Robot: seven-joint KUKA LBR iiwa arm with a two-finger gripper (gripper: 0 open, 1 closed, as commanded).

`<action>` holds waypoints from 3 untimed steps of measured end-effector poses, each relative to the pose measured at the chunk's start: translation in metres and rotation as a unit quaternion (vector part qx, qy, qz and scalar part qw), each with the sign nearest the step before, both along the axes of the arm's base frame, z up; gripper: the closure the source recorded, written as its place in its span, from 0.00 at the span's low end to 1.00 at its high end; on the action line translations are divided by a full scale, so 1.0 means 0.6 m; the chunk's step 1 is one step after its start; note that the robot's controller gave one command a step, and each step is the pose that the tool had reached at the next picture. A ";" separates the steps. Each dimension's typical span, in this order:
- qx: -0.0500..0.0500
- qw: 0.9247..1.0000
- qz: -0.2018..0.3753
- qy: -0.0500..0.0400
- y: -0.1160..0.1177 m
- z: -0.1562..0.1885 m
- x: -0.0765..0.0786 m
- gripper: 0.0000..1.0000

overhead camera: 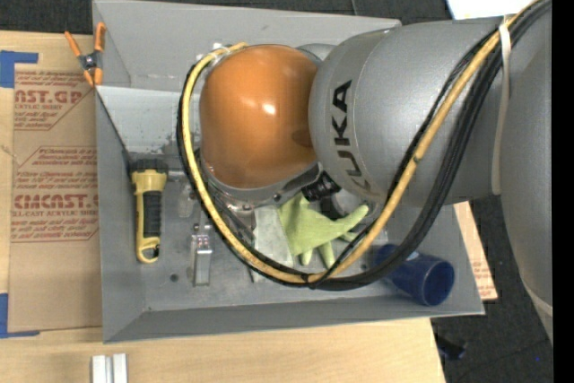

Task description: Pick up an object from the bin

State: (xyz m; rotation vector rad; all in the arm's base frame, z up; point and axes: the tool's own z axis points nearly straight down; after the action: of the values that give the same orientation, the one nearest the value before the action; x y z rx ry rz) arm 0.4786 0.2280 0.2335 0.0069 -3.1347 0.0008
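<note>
Far left in the grey bin (134, 108): a yellow and black handle (148, 215), flat by the wall. Next, a small grey metal piece (202, 257). Over the middle, the arm's orange cover (256, 117), with the tool (235, 213) tucked under it; hard to say whether spread or closed. Just right of that, nearest the tool, a light green floppy thing (316, 229). Far right, a dark blue cup (421, 278) on its side.

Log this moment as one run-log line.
arm low over bin middle | by wrist: yellow-green cloth | left side: yellow-and-black tool | lower right: blue cup | hold: cannot tell
</note>
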 end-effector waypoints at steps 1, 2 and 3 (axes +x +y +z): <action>0.001 1.000 -0.002 -0.004 -0.003 0.008 0.003 0.00; 0.002 0.990 0.141 -0.005 -0.046 0.012 0.098 0.00; 0.002 0.984 0.181 -0.005 -0.175 -0.029 0.139 0.00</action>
State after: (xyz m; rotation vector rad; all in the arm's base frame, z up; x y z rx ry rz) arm 0.5622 0.1231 0.2160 0.5754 -3.0923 -0.0040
